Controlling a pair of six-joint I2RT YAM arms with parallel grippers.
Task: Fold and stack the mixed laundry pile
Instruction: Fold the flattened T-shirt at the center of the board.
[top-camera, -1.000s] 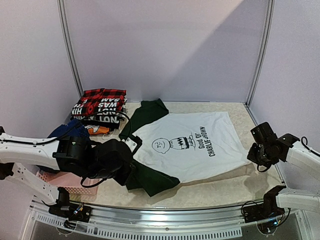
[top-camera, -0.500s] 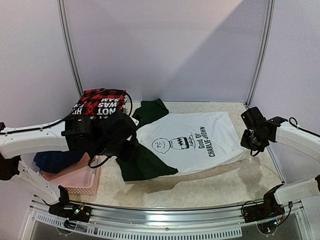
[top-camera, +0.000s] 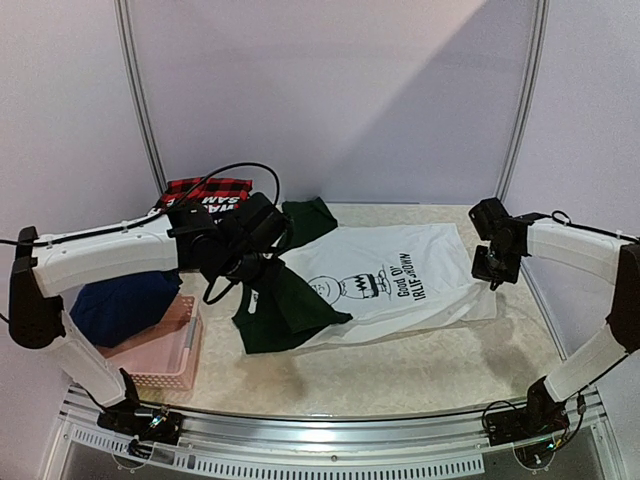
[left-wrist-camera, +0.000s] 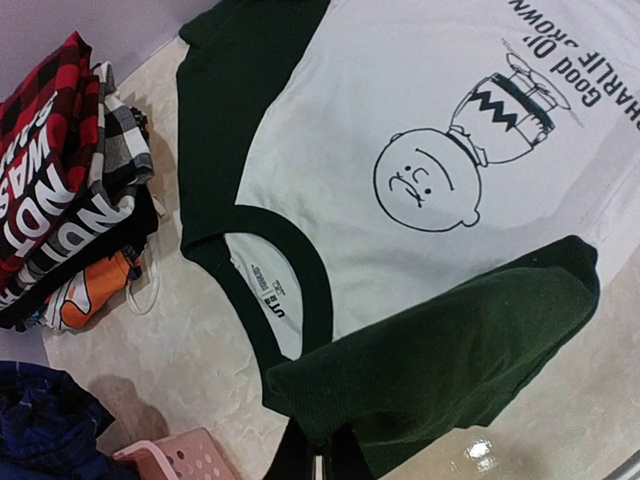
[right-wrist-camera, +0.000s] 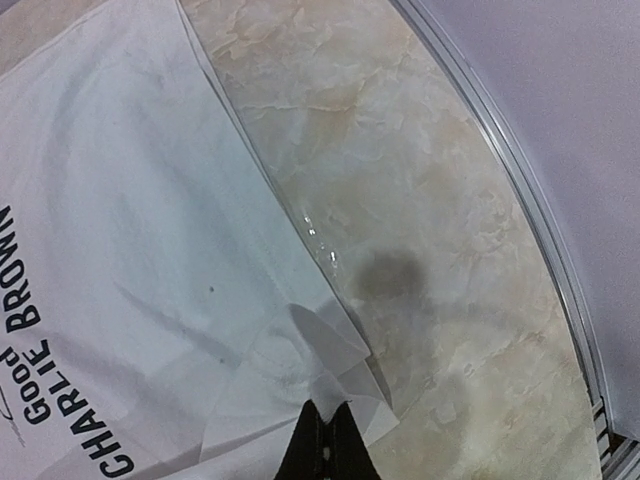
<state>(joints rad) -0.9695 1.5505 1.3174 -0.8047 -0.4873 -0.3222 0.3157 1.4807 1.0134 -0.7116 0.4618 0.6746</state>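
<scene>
The dark green sleeve (left-wrist-camera: 450, 350) of the Charlie Brown T-shirt (top-camera: 415, 285) is pinched in the left gripper (left-wrist-camera: 318, 452), and its white hem corner (right-wrist-camera: 315, 355) is clamped in the right gripper (right-wrist-camera: 327, 425).

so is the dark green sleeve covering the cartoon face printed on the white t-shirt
No, the dark green sleeve lies folded clear of the cartoon face, which shows whole on the white t-shirt.
</scene>
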